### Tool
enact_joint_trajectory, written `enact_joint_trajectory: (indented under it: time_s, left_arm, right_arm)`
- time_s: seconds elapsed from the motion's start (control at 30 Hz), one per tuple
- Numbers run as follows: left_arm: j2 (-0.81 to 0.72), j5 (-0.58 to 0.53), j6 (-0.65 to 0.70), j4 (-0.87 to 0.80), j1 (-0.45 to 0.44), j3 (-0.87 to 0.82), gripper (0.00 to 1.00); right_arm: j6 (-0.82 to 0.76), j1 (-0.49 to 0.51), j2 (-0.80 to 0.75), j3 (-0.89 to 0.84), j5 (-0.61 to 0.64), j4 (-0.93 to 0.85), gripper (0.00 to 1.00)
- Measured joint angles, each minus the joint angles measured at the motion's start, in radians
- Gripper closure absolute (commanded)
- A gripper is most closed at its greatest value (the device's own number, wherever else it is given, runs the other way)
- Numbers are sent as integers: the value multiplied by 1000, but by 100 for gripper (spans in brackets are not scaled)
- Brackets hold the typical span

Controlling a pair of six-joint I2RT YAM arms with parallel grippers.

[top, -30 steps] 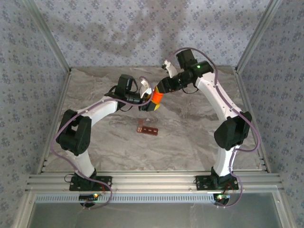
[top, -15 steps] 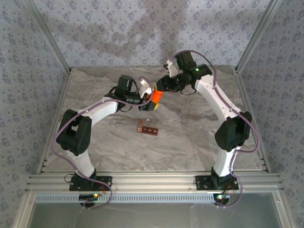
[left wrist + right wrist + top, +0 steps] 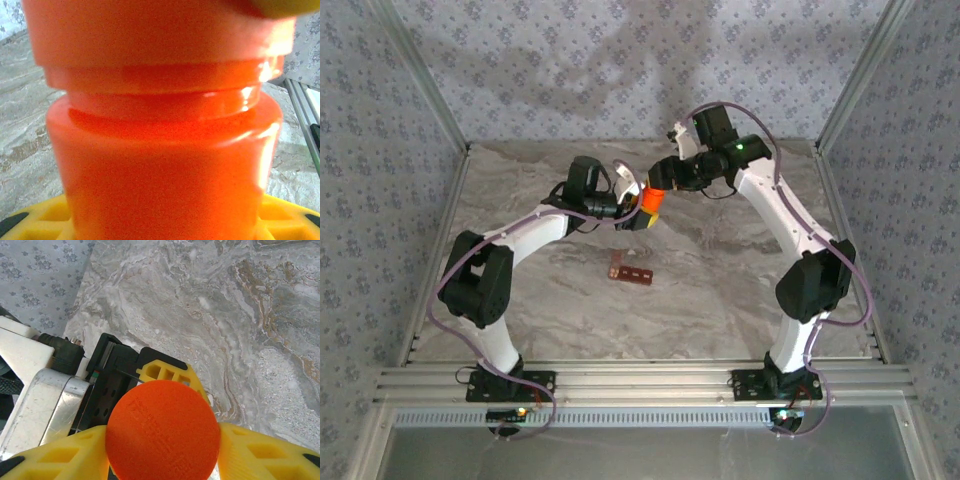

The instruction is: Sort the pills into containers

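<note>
The marble desk (image 3: 720,290) lies under everything that could fall; the orange pill bottle (image 3: 649,203) hangs in the air above its far middle, well apart from the containers (image 3: 631,271), the dark red-brown strip lying flat nearer the arm bases. Your left fingers (image 3: 285,212) are clenched around the bottle's body, and that grip alone seems to carry it; if it slackens while the other arm twists or pulls, I judge the bottle would drop, tip and roll away. Your right fingers (image 3: 250,450) flank the round orange cap (image 3: 162,432) on both sides; whether they press it or merely stand beside it, I cannot tell. If they are loose, a turn would skid over the cap; if they grip and pull off-axis, the cap could pop free and jerk the bottle. Any pills are hidden inside; an opened, tilted bottle this far from the strip could scatter them across the desk, where the veined pattern would make small ones hard to find.
</note>
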Motion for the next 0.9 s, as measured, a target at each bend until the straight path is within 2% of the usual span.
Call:
enact_joint_trajectory:
  time_s: [0.27, 0.43, 0.7, 0.9]
  left_arm:
    - [0, 31, -15, 92, -4, 0, 100]
    - [0, 39, -28, 127, -4, 0, 100]
    - [0, 57, -60, 171, 8, 0, 100]
    - [0, 106, -135, 244, 18, 0, 100]
  right_arm:
    - [5, -10, -24, 1, -4, -16, 23]
    - [-10, -24, -48, 1, -6, -31, 16]
    - [-78, -92, -185, -63, -77, -11, 14]
    - [-151, -169, -299, -212, -166, 137, 14]
